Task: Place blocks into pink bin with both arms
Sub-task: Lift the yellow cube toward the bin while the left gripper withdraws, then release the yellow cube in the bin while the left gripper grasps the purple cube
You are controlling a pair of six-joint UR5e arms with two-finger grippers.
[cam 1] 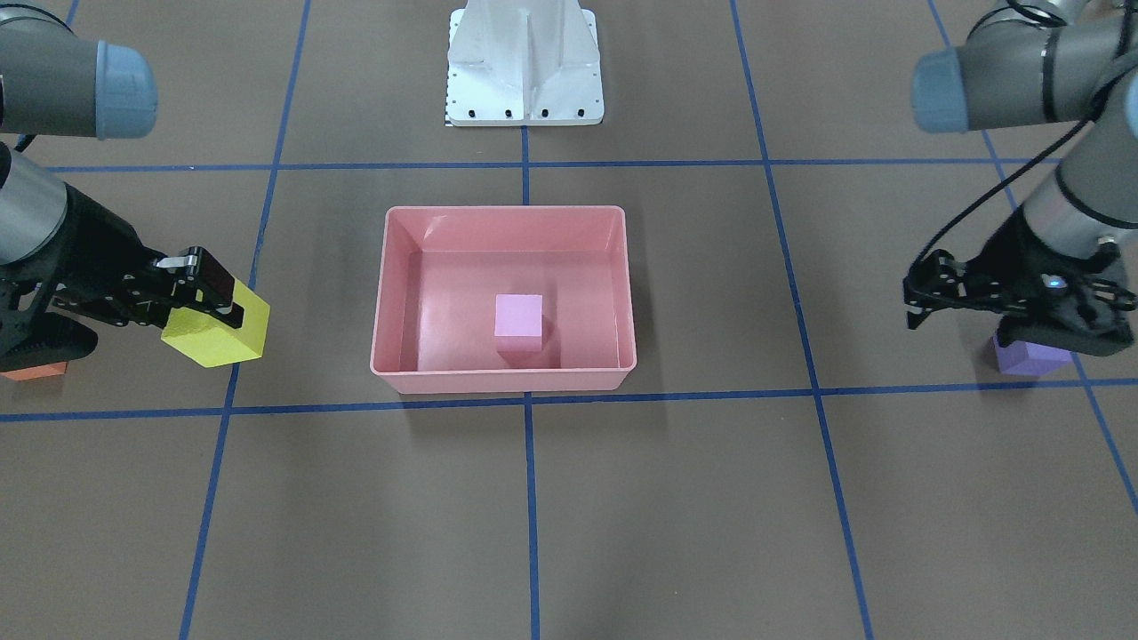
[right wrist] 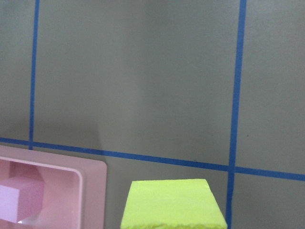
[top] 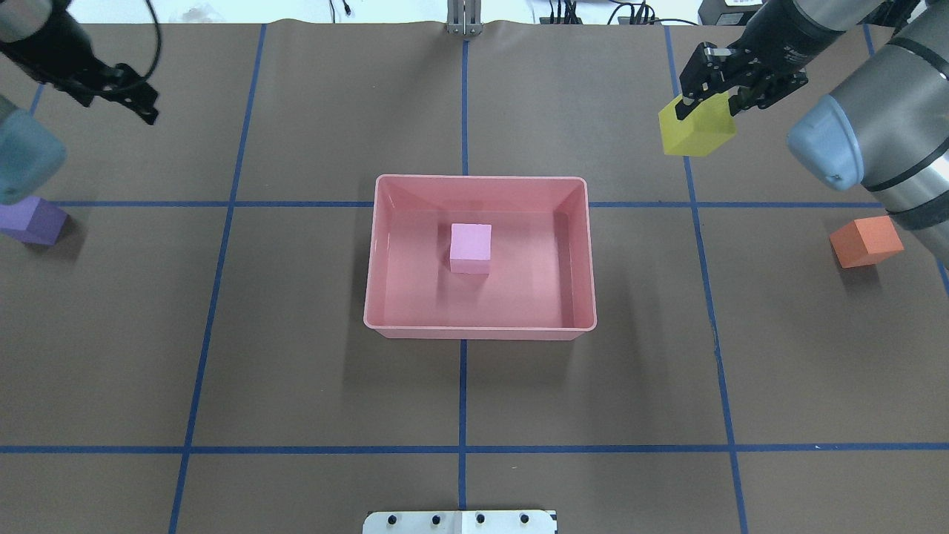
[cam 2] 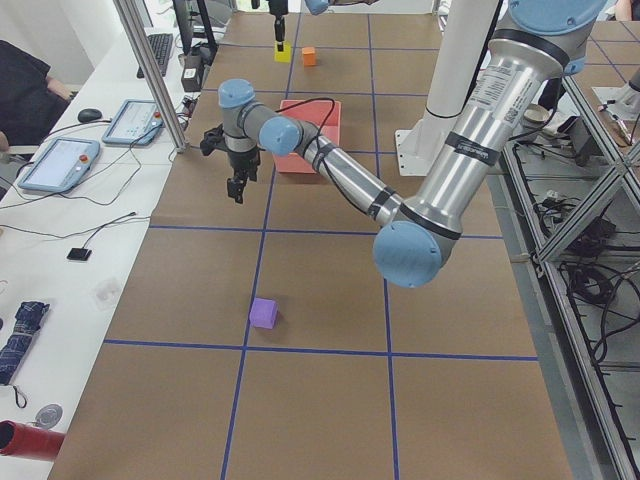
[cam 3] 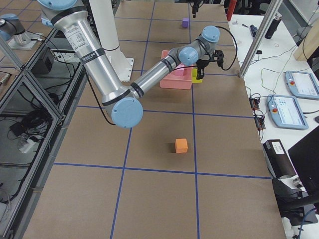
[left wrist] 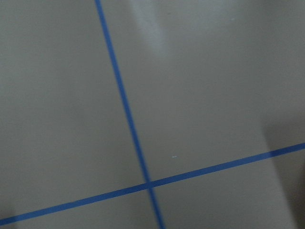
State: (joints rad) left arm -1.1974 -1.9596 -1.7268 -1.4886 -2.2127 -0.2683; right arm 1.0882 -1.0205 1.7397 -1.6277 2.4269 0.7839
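One block is in hand: your right fingers (cam 1: 213, 286) are closed on the upper faces of the yellow block (top: 697, 126), which looks lifted clear of the worktop (top: 296, 386). The block hangs outside the pink bin (top: 482, 179), near the bin's corner that lies far from the robot on its right side. So the bin's open floor lies toward the robot's left and back toward its base. That sideways carry over the rim is what I judge the coming move turns on.

Inside the bin the pink block (top: 471, 245) sits near the middle, with free floor all round it.

Your left fingers (top: 141, 104) hover over bare worktop with nothing seen between them; they stand wide apart. The purple block (top: 33, 220) lies well apart from them, nearer the robot's base, so the left arm is the closer one for it. The orange block (top: 866, 241) waits on the right side.
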